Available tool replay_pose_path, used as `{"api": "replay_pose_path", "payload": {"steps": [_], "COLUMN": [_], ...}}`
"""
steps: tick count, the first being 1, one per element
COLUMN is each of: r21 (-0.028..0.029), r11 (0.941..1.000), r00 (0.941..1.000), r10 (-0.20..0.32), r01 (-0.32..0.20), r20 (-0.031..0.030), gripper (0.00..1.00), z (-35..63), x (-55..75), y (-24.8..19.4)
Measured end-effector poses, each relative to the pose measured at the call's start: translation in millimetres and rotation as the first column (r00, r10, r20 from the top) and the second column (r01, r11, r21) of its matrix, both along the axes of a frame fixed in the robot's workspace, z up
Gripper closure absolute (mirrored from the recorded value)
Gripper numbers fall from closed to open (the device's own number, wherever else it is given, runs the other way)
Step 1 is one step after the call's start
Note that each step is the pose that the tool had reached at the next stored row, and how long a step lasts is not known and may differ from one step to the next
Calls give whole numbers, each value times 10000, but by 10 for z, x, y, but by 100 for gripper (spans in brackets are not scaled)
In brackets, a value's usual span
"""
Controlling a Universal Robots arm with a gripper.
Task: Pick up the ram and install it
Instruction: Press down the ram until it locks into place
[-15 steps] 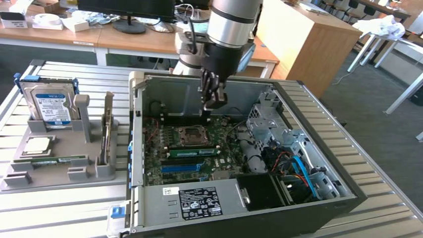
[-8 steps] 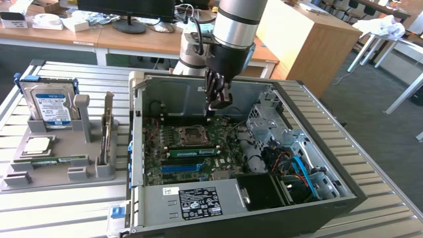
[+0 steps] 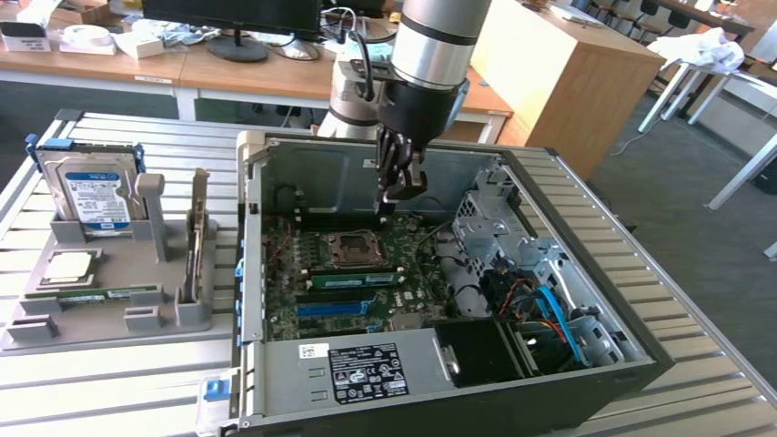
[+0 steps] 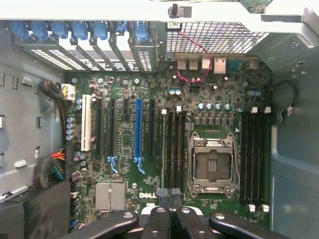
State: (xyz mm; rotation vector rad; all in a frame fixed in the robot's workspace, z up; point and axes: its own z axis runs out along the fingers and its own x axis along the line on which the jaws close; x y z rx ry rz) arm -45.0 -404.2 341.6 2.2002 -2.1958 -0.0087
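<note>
We see the gripper [image 4: 172, 219] closed tight at the near edge of the wrist view, fingers [image 4: 158, 224] pressed together with nothing between them, hanging over the motherboard [image 4: 149, 94] inside the open computer case [image 3: 261, 273]. Below it sit the empty CPU socket [image 4: 212, 167] and the dark memory slots [image 4: 174, 149] beside it. In the exterior view a green stick, likely the ram [image 3: 352, 280], lies in a slot just under the socket, so we judge the install mostly done; seating can't be confirmed. Farther off, on the exterior view's left, the grey parts holder [image 3: 109, 309] carries the hard drive [image 3: 87, 187], a processor chip [image 3: 67, 267] and another green strip [image 3: 97, 294].
</note>
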Motion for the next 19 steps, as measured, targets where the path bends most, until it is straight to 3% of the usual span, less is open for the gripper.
{"api": "replay_pose_path", "payload": {"steps": [5,11,19], "r21": [-1,-1,0], "r11": [10000,9983,9871], "r00": [10000,9983,9871], "r10": [-53,-588,-1599], "r01": [53,588,1599], "r20": [0,0,0], "gripper": [90,90,90], "z": [0,-1,-4], "x": [0,-2,-9], "y": [0,0,0]}}
